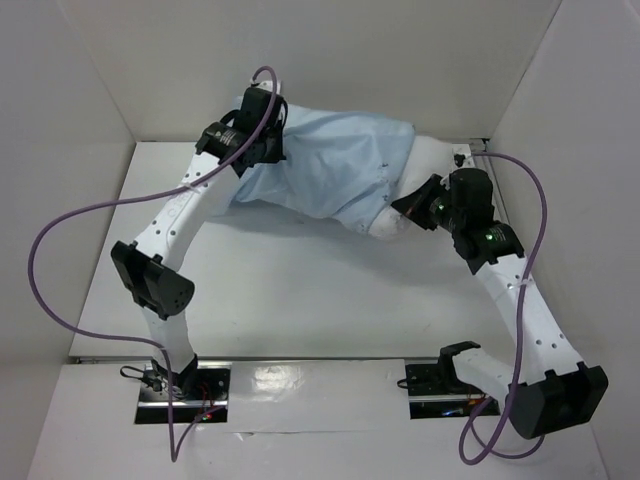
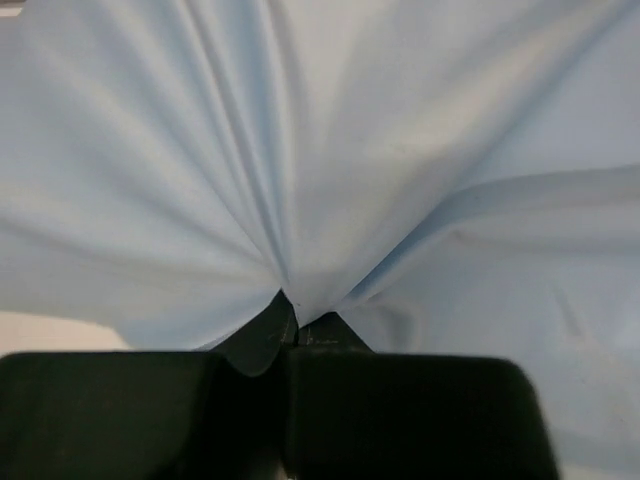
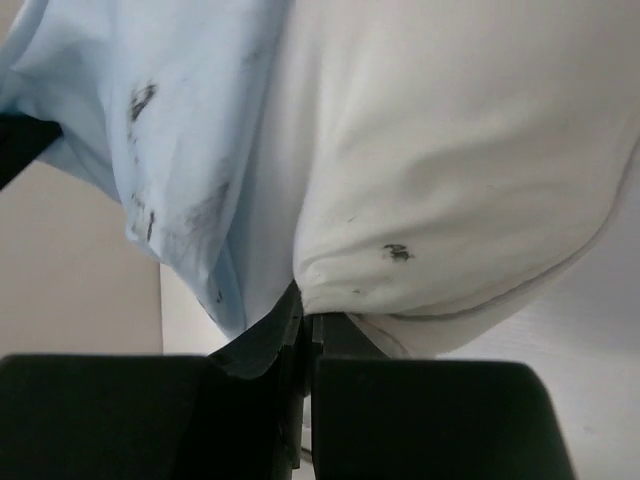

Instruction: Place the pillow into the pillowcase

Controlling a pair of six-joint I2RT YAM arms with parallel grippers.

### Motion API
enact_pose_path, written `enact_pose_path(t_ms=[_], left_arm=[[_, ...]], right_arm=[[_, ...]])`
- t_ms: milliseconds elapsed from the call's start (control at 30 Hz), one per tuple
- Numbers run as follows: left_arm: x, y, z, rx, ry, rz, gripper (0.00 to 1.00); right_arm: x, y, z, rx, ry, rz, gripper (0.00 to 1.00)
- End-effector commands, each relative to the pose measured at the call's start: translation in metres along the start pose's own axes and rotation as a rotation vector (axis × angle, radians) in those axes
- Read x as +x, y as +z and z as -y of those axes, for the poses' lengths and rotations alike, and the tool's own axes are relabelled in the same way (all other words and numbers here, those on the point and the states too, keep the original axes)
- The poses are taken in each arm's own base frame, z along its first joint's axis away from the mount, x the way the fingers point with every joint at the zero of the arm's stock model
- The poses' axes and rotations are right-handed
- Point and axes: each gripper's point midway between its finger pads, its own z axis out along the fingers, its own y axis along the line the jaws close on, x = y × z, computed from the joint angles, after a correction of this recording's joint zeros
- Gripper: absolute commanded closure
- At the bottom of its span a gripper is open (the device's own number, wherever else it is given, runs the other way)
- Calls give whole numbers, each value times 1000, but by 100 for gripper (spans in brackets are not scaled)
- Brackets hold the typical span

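The light blue pillowcase (image 1: 330, 165) is held up above the back of the table, over most of the white pillow (image 1: 432, 158). The pillow's right end and one corner stick out of the open side. My left gripper (image 1: 268, 140) is shut on a pinch of the pillowcase's left part; in the left wrist view blue folds (image 2: 300, 180) run into the closed left gripper (image 2: 295, 318). My right gripper (image 1: 405, 205) is at the open side. In the right wrist view the right gripper (image 3: 303, 305) is shut on the white pillow, which bulges against its fingers.
White walls (image 1: 150, 60) enclose the table on the left, back and right, close behind the bedding. Purple cables (image 1: 60, 230) loop beside both arms. The arm bases (image 1: 180, 385) sit on a metal rail at the near edge.
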Motion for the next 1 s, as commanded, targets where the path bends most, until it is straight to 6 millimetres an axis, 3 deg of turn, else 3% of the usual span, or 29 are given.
enact_pose_path(t_ms=[0, 33, 100, 200, 267, 300, 333, 400, 433, 467, 500, 533, 567, 633, 700, 800, 833, 967], left_arm=[[-47, -42, 10, 131, -57, 192, 87], [-31, -35, 12, 142, -41, 140, 65], [-20, -31, 15, 155, -41, 104, 35], [4, -39, 19, 165, -24, 52, 16], [20, -51, 32, 165, -8, 47, 14], [48, -46, 33, 151, 12, 0, 14], [53, -66, 43, 189, 18, 25, 16], [70, -73, 56, 240, -12, 26, 22], [100, -68, 59, 254, -9, -31, 22], [114, -81, 76, 346, -14, -60, 22], [120, -82, 91, 395, -49, -57, 22], [145, -76, 97, 404, -44, -102, 22], [158, -83, 113, 439, -37, -117, 22], [178, -74, 122, 407, -75, -141, 16], [189, -67, 130, 402, -97, -146, 16], [190, -58, 146, 474, -141, -93, 15], [185, -56, 154, 519, -165, -51, 15], [164, -46, 157, 570, -236, -22, 15]], right_arm=[[-22, 9, -36, -157, -74, 77, 100], [-13, 17, -29, -149, -79, 39, 100], [5, 31, -14, -131, -67, -25, 100], [12, 39, -8, -138, -57, -36, 100], [14, 40, -5, -132, -55, -43, 100], [14, 40, -5, -132, -55, -43, 100], [12, 42, -7, -133, -65, -41, 100], [12, 45, -3, -119, -71, -39, 100], [12, 45, -3, -119, -71, -39, 100], [13, 44, -4, -126, -71, -46, 100], [15, 48, -1, -118, -79, -53, 100], [15, 48, -1, -118, -79, -53, 100], [15, 48, -1, -118, -79, -53, 100], [19, 48, 1, -120, -77, -67, 100], [19, 48, 0, -119, -68, -68, 100], [20, 48, -1, -126, -68, -74, 100], [20, 48, -1, -126, -68, -74, 100], [19, 45, -2, -118, -76, -82, 100]])
